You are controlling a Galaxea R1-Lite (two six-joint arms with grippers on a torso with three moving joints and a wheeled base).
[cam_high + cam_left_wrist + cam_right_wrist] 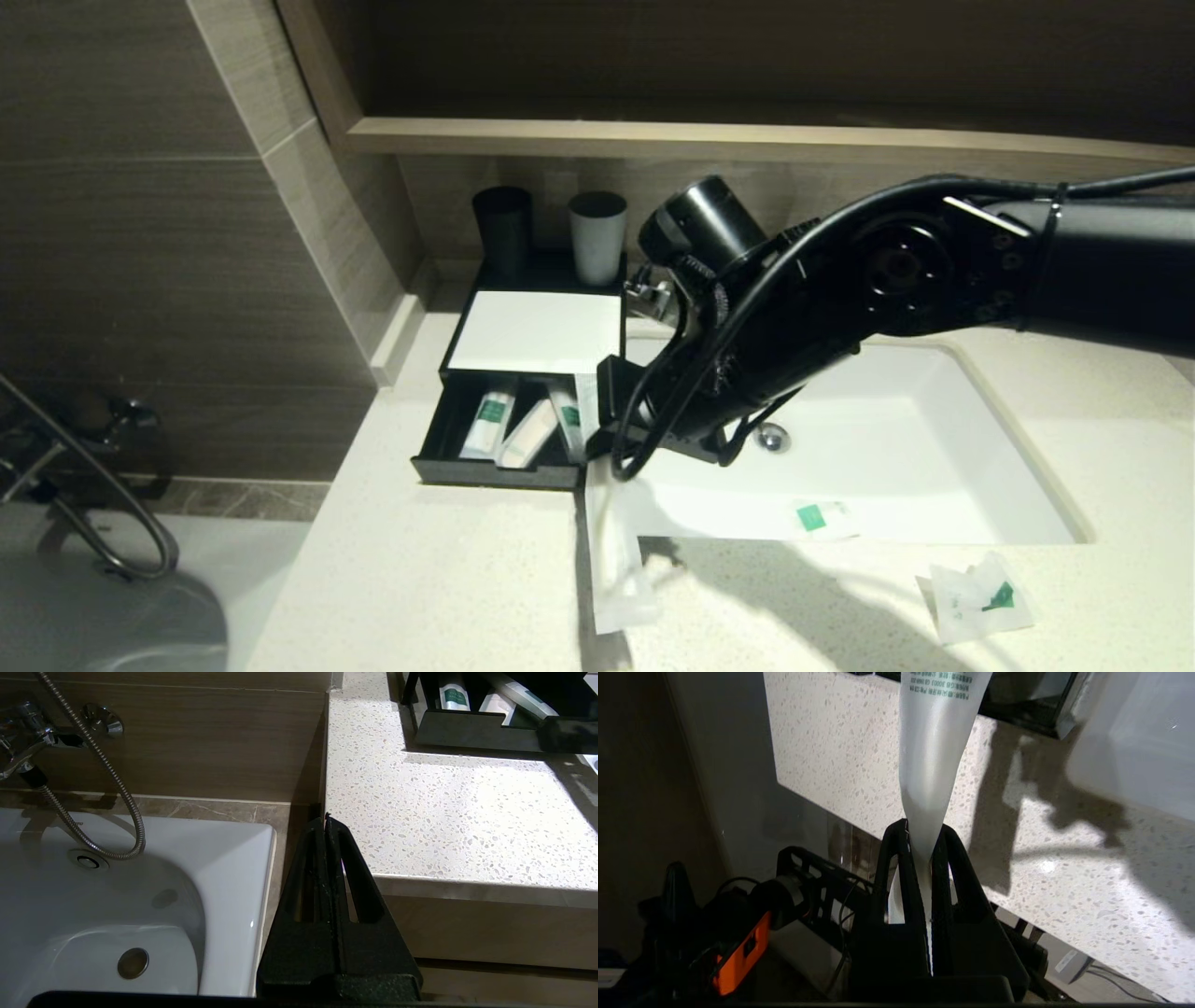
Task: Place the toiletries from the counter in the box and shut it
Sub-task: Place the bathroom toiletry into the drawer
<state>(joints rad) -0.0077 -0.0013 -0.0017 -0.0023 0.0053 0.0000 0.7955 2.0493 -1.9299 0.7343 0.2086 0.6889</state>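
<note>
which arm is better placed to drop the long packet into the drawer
Right. Its claw is shut on the long packet beside the open drawer. The left claw hangs shut off the counter's edge.

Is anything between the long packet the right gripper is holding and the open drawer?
Nothing visible: the long clear-and-white plastic packet hangs from the right gripper just before the low black box's open drawer.

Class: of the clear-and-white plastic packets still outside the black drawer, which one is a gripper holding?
The long, thin clear-and-white packet, pinched by the right gripper above the speckled counter. The squarish packet and the small green-marked one lie untouched.
</note>
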